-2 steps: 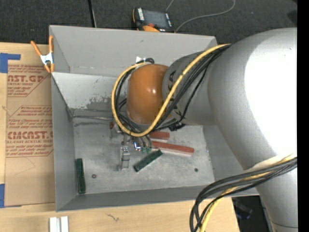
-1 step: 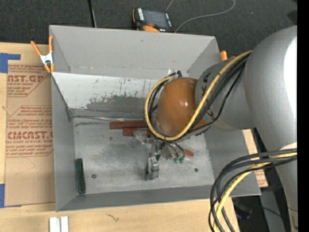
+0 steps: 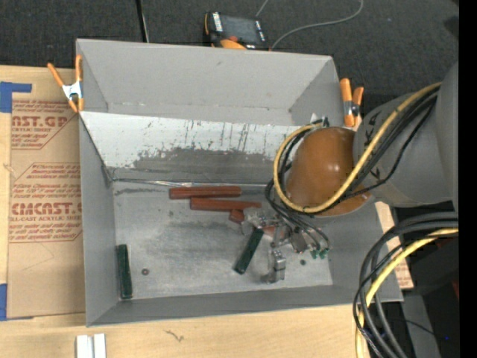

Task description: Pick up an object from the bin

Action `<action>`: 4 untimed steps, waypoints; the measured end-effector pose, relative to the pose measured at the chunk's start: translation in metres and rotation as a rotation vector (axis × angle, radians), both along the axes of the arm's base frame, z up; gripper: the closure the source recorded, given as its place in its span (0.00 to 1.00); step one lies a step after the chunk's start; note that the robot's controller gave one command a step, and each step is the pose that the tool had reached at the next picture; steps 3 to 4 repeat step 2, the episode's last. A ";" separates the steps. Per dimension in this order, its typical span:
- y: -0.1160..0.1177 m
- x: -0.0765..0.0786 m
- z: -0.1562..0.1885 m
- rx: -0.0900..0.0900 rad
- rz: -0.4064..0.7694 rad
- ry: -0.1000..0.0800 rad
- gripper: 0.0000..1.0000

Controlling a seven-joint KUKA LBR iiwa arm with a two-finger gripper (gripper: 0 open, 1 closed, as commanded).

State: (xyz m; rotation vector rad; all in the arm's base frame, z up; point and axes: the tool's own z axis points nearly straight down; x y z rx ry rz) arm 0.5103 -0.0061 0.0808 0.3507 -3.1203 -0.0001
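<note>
**Claw low beside the slanted green bar**

My claw [image 3: 274, 263] sits low in the front right part of the bin [image 3: 201, 80], just beside a dark green bar [image 3: 248, 252] that lies slanted on the floor. I cannot tell whether the claw is spread or pressed together, nor whether it touches the bar. It is the nearest thing to me, so I judge it the likeliest pick.

To do this well, I should line up across the bar's narrow width, near its middle. Closing squarely should keep it from swivelling or sliding out. Its upper end lies close to the red-brown sticks [image 3: 205, 192], which a careless close could snag.

The bin holds little: those two sticks side by side near the middle, at least one more partly hidden by the claw, the slanted bar, and a second green bar [image 3: 123, 271] by the front left corner, well apart.
</note>
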 end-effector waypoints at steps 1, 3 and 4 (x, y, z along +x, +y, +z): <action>0.004 0.001 0.000 0.001 0.006 -0.001 1.00; 0.020 0.001 0.141 0.000 0.034 -0.011 1.00; 0.020 0.001 0.141 0.000 0.034 -0.011 1.00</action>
